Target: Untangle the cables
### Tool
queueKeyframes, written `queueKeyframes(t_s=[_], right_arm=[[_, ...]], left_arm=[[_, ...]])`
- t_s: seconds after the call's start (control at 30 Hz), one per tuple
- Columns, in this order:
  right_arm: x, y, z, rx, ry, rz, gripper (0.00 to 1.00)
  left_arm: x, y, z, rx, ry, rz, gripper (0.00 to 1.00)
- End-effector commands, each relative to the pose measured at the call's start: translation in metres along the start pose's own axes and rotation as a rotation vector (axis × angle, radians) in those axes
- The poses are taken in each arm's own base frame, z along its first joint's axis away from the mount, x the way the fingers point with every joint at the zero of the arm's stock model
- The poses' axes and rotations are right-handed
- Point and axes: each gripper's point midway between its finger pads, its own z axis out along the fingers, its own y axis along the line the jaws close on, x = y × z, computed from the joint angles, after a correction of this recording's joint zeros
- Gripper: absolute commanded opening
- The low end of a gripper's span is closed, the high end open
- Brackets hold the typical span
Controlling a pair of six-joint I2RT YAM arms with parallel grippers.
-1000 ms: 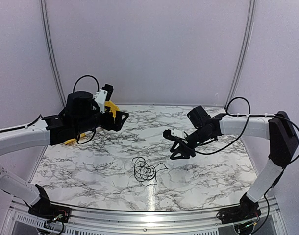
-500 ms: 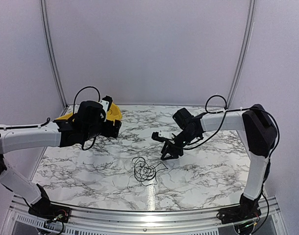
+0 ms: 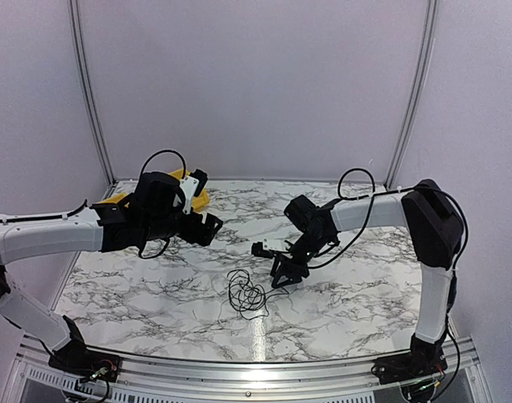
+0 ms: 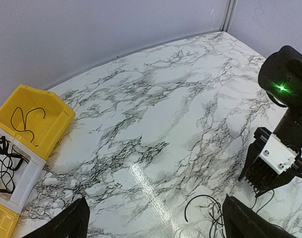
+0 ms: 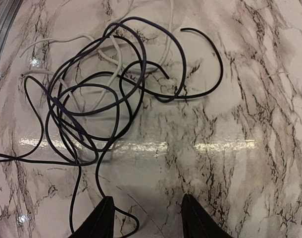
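Observation:
The cables (image 3: 248,294) lie as one loose tangle of thin black loops on the marble table, near its front middle. In the right wrist view the tangle (image 5: 91,94) fills the upper left, with a few pale thin wires mixed in. One black loop runs past the left fingertip (image 5: 105,218). My right gripper (image 3: 283,270) is open and empty, just right of and above the tangle; it also shows in the right wrist view (image 5: 147,218). My left gripper (image 3: 207,228) is open and empty, up and to the left of the tangle. In the left wrist view (image 4: 156,228) the cables (image 4: 205,215) lie by its right finger.
A yellow bin (image 4: 39,116) holding a thin black wire stands at the back left, and shows in the top view (image 3: 199,196). A white tray (image 4: 22,186) with more black wires sits beside it. The enclosure walls stand close behind the table.
My right gripper has moved left and down, close to the right side of the tangle. My left arm has moved down a little. The cables have not moved.

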Motion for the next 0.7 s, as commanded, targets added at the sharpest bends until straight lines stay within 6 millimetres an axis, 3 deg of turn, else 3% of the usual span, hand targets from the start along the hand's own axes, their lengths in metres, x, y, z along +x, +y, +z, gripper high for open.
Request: queueKeyframes(t_s=[0.0, 0.13, 0.33, 0.67], right_arm=[[-0.01, 0.015, -0.013, -0.04, -0.024, -0.056, 0.47], [-0.013, 0.024, -0.018, -0.053, -0.048, -0.073, 0.48], [-0.004, 0.025, -0.008, -0.082, -0.024, -0.055, 0.49], [-0.001, 0.001, 0.01, 0.039, 0.014, -0.026, 0.45]], left_arm=[[-0.015, -0.014, -0.011, 0.09, -0.054, 0.01, 0.96], [-0.016, -0.016, -0.012, 0.101, -0.055, 0.008, 0.95], [-0.016, -0.018, -0.011, 0.112, -0.052, 0.012, 0.94], [-0.017, -0.018, -0.011, 0.109, -0.054, 0.023, 0.93]])
